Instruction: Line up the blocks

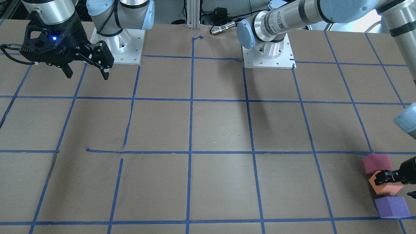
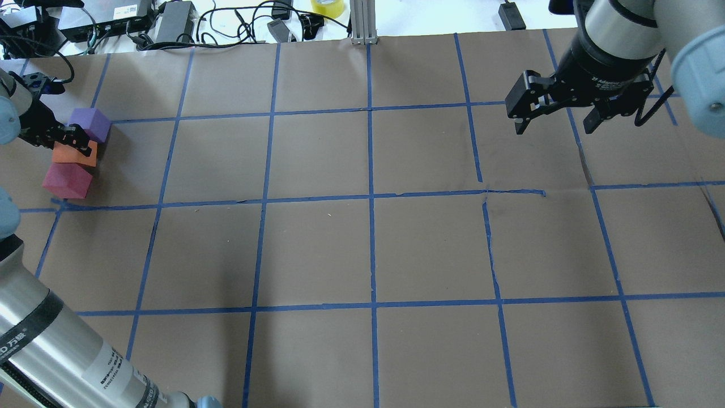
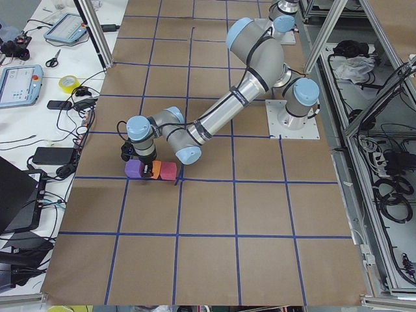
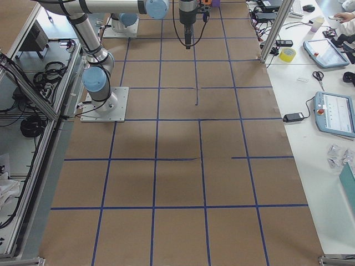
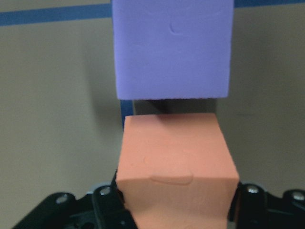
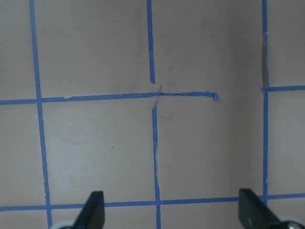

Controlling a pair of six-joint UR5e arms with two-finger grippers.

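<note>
Three foam blocks stand in a short row at the table's far left edge: purple (image 2: 90, 123), orange (image 2: 73, 154) and pinkish-red (image 2: 67, 180). The front-facing view shows them as pinkish-red (image 1: 377, 163), orange (image 1: 386, 188) and purple (image 1: 391, 207). My left gripper (image 2: 73, 144) is opening around the orange block, with a finger on each side. In the left wrist view the orange block (image 5: 176, 162) sits between the jaws, and the purple block (image 5: 174, 47) is just beyond it across a small gap. My right gripper (image 2: 552, 122) hangs open and empty above the table's right half, far from the blocks.
The table is brown paper with a blue tape grid (image 2: 371, 195). Both arm bases (image 1: 118, 48) (image 1: 268, 53) are bolted at the robot's side. An aluminium post (image 2: 362, 22), cables and a yellow tape roll (image 2: 327, 7) lie beyond the far edge.
</note>
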